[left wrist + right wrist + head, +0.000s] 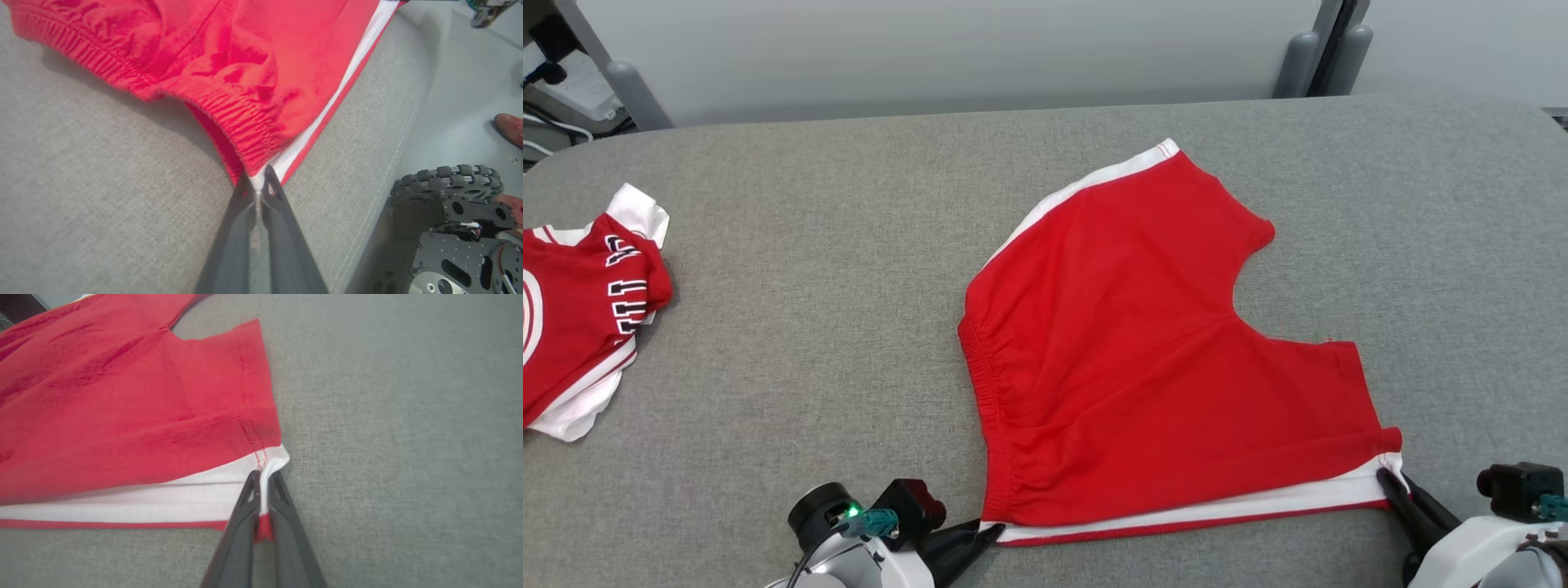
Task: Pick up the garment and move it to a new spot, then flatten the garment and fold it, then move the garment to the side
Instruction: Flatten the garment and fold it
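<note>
My left gripper (258,181) pinches the shorts' (1143,343) waistband corner, my right gripper (263,479) the hem corner, near the table's (809,343) front edge. These are thin tip grips: tug unevenly and a corner could slip free.

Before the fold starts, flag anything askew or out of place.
The red shorts lie flat but splayed, far leg angled away from the near one. A red jersey sits crumpled at the left of the table.
</note>
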Available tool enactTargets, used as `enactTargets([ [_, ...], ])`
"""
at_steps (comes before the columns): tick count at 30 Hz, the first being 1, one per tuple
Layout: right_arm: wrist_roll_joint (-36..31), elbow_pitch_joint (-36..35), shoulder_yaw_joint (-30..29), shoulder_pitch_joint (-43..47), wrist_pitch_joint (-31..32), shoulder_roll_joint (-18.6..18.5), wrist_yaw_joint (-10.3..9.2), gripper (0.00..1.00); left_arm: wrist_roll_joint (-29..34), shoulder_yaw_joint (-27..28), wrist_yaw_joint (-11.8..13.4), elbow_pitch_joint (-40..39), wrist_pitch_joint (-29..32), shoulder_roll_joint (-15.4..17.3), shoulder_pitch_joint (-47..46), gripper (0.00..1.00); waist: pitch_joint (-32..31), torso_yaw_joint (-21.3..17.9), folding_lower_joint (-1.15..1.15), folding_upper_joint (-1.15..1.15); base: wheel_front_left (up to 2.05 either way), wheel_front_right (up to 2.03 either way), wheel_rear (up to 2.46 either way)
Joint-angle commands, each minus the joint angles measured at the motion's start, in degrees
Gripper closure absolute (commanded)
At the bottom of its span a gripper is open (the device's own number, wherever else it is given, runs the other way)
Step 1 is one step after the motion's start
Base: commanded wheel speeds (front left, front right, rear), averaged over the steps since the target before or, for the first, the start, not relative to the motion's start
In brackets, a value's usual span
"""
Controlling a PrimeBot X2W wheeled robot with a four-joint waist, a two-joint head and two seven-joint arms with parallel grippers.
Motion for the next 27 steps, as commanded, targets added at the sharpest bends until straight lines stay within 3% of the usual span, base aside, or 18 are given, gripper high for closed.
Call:
enactTargets([
  [1,-0.83,-0.37,0.09,1.49,-0.23,-1.44,-0.03,0.84,0.11,1.74,-0.04,0.29,0.23,1.77,0.6,0.91,-0.53,-0.29,0.0,0.0,0.0,0.0,0.0],
  [2,-0.96,-0.39,-0.12,1.75,0.0,-1.12,-0.03,0.54,-0.52,1.74,-0.04,0.61,0.38,1.68,0.83,0.78,-0.77,-0.36,0.0,0.0,0.0,0.0,0.0],
  [3,-1.12,-0.4,-0.49,1.95,0.04,-0.86,-0.03,0.09,-1.15,1.74,-0.04,0.99,0.37,1.6,0.94,0.64,-1.02,-0.41,0.0,0.0,0.0,0.0,0.0],
  [4,-1.35,-0.41,-0.96,2.09,0.01,-0.64,-0.03,0.0,-1.79,1.74,-0.04,1.48,0.31,1.51,0.99,0.34,-1.25,-0.42,0.0,0.0,0.0,0.0,0.0],
  [5,-1.66,-0.39,-1.47,2.19,-0.02,-0.47,-0.03,0.0,-2.66,1.74,-0.04,2.01,0.21,1.36,1.09,0.0,-1.6,-0.41,0.0,0.0,0.0,0.0,0.0],
  [16,-8.14,-0.12,-9.23,2.9,-0.55,0.46,-0.03,0.0,-14.08,2.4,0.11,9.25,5.43,2.22,2.48,0.0,-6.37,0.67,0.0,0.0,0.0,0.0,0.0],
  [20,-12.82,-1.09,-13.34,2.65,-0.73,2.8,-0.03,0.0,-14.22,6.38,5.68,12.03,-1.14,2.42,2.87,0.0,-8.15,1.22,0.0,0.0,0.0,0.0,0.0],
  [23,-17.32,-4.58,-17.79,3.23,-0.77,5.53,-0.03,0.0,-15.27,12.48,10.05,10.65,-3.64,2.1,4.23,0.0,-9.16,1.94,0.0,0.0,0.0,0.0,0.0],
  [27,-22.65,-10.15,-22.51,5.67,-0.78,9.78,-0.03,0.0,-12.17,29.93,15.7,2.02,-3.87,0.49,8.32,0.0,-10.18,3.09,0.0,0.0,0.0,0.0,0.0],
])
